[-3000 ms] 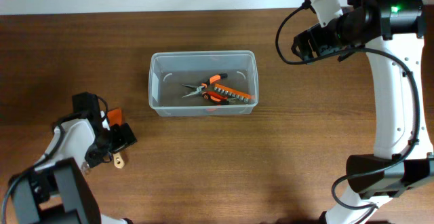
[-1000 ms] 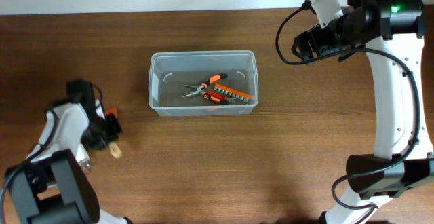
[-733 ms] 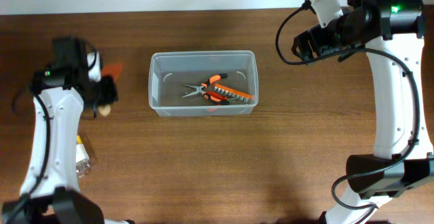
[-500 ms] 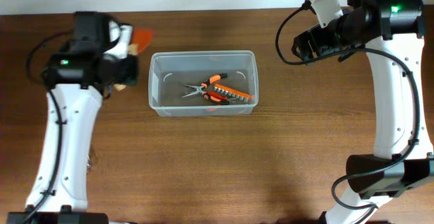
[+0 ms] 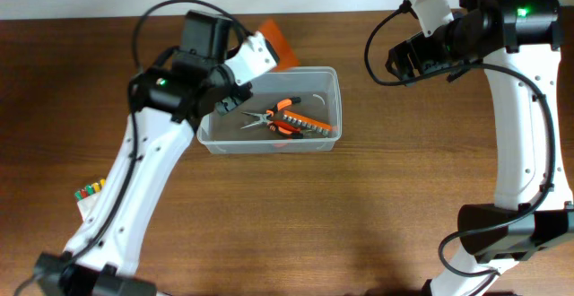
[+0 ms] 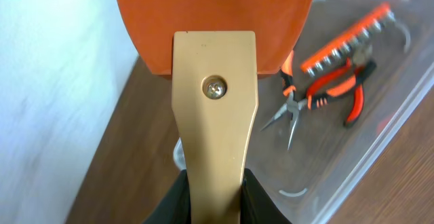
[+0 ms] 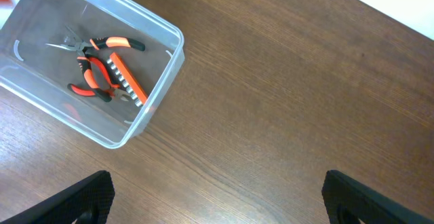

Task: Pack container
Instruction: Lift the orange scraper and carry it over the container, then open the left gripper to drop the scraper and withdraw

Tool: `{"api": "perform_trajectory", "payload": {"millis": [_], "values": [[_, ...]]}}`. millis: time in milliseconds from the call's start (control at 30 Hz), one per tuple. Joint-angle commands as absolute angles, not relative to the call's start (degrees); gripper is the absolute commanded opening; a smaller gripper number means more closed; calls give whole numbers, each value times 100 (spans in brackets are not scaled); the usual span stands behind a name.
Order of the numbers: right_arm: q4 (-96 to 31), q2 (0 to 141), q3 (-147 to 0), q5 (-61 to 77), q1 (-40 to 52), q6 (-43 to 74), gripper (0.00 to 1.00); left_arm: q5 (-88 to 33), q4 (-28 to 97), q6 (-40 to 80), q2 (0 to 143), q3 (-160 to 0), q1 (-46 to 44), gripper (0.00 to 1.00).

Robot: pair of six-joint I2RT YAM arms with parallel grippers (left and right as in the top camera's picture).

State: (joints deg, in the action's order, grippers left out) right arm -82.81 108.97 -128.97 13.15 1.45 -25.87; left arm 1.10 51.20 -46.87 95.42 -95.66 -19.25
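Note:
The container (image 5: 269,149) is a clear rectangular tub at the table's middle. In it lie orange-handled pliers (image 5: 267,117) and an orange bit strip (image 5: 311,124). My left gripper (image 5: 256,56) hangs over the tub's back left corner, shut on the tan handle of a scraper (image 6: 215,115), whose orange blade (image 5: 274,38) points past the tub's back rim. In the left wrist view the pliers (image 6: 319,95) and the container (image 6: 390,142) show below right of the blade. My right gripper (image 7: 217,197) is open and holds nothing, high at the back right (image 5: 408,63), away from the container (image 7: 173,54).
A small clear box of coloured bits (image 5: 90,195) lies at the front left, beside my left arm. The table's back edge meets a white wall just behind the container. Bare wood lies under my right gripper.
My left arm has swung from the front left up and right to the container, carrying the scraper. The right arm and the tub's contents have not moved.

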Motion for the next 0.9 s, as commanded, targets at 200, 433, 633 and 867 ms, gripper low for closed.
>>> {"api": "perform_trajectory", "payload": {"millis": [200,433,633,867], "values": [[-8294,10912,-12866,1286,110,-2582,99,-392,5225,-5623,11098,-9668,-1898,2],[-8294,10912,-12866,1288,110,-2582,99,-434,5225,-5623,11802,-9668,-1903,2],[-8294,10912,-12866,1286,110,-2582,99,-432,5227,-5618,12031,-9668,-1896,33],[-8302,10912,-12866,1288,110,-2582,98,-360,5186,-5227,12020,-9688,-1896,60]]}}
